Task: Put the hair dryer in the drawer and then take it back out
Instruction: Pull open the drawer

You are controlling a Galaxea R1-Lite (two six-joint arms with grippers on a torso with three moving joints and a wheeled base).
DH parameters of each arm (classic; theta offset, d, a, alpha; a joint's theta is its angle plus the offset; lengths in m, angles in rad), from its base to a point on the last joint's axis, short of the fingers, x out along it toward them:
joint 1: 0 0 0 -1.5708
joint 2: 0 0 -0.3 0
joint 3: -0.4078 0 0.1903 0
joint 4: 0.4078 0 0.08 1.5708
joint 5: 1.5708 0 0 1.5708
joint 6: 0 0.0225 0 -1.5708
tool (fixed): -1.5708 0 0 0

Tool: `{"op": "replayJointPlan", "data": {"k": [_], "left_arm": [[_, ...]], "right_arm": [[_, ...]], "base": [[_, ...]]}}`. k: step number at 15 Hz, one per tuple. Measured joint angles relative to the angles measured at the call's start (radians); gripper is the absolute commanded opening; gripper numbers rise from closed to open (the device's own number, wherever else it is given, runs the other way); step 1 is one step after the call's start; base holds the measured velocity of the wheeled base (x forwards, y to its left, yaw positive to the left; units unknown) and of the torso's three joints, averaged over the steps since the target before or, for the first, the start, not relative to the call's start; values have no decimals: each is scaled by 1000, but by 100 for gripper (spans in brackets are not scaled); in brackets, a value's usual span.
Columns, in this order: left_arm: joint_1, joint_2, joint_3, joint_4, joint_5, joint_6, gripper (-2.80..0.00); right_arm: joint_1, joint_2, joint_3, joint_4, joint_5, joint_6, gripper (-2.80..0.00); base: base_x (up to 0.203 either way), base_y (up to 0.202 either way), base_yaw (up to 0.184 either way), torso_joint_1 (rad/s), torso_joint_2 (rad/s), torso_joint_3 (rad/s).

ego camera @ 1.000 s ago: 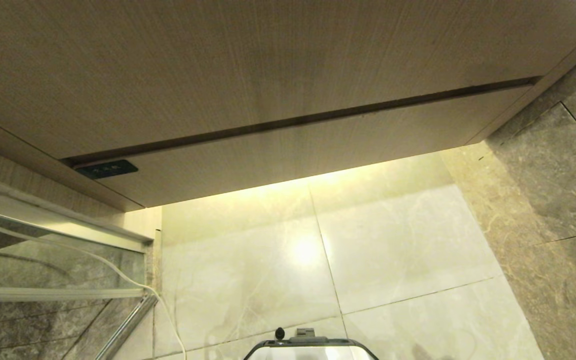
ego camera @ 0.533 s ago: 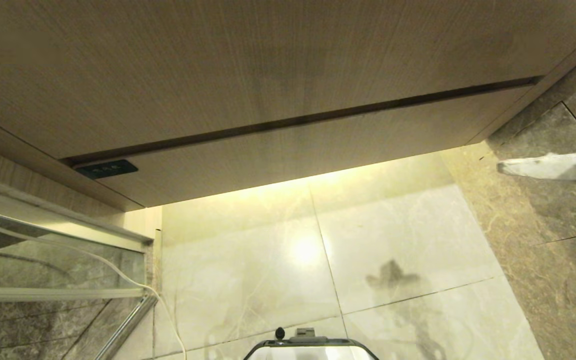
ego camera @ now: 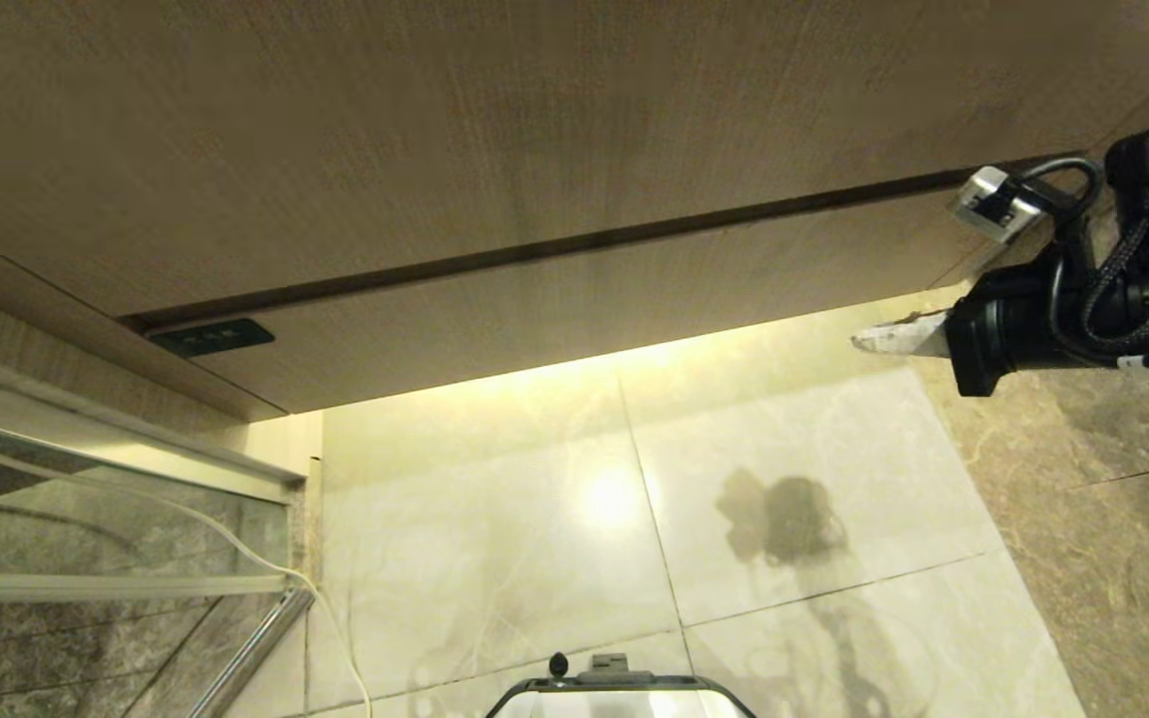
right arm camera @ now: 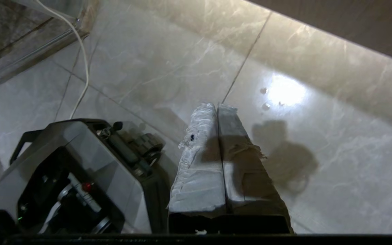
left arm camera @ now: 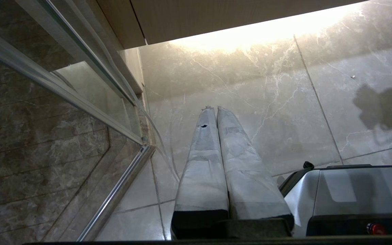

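Observation:
The drawer [ego camera: 584, 309] is the wide, shallow wood-grain front under the dark gap, below a taller wood panel [ego camera: 495, 130]; it stands closed. The hair dryer is out of view. My right gripper [ego camera: 874, 341] reaches in from the right, slanting down, just below the drawer's right end, its taped fingers pressed together on nothing. The right wrist view shows the same gripper [right arm camera: 217, 105] shut over the pale floor. My left gripper [left arm camera: 215, 109] hangs parked and shut above the floor, beside the robot's base [left arm camera: 352, 194].
A glass shower screen with a metal frame [ego camera: 106, 469] stands at the left, and a white cable [ego camera: 235, 538] runs down beside it. A grey marble wall [ego camera: 1113, 439] closes the right side. Glossy floor tiles [ego camera: 535, 558] lie below the cabinet. The base's front [ego camera: 619, 693] shows at the bottom.
My right arm has come down into the head view from the right and moved left toward the drawer's right end. Its shadow now lies on the floor. The drawer stays closed.

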Motion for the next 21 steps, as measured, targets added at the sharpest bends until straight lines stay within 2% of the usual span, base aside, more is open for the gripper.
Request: {"op": "replayJointPlan", "data": {"k": [4,5,10,14,16,19,21], "left_arm": [[0,0,0,0,0,0,-280],[0,0,0,0,0,0,-280],[0,0,0,0,0,0,-280],[0,0,0,0,0,0,-280],[0,0,0,0,0,0,-280],[0,0,0,0,0,-1,-280],[0,0,0,0,0,0,-280]], "right_arm": [[0,76,-45,-60,0,-97,-280],[2,92,-56,-69,0,-127,0],[13,159,-109,-140,30,-180,0],[13,184,-99,-272,127,-194,0],[12,197,-93,-283,155,-198,0],[11,233,-82,-363,211,-279,0],[10,259,-79,-390,283,-337,0]], "base": [[0,0,0,0,0,0],[0,0,0,0,0,0],[0,0,0,0,0,0],[0,0,0,0,0,0],[0,0,0,0,0,0],[0,0,0,0,0,0],[0,0,0,0,0,0]]}}
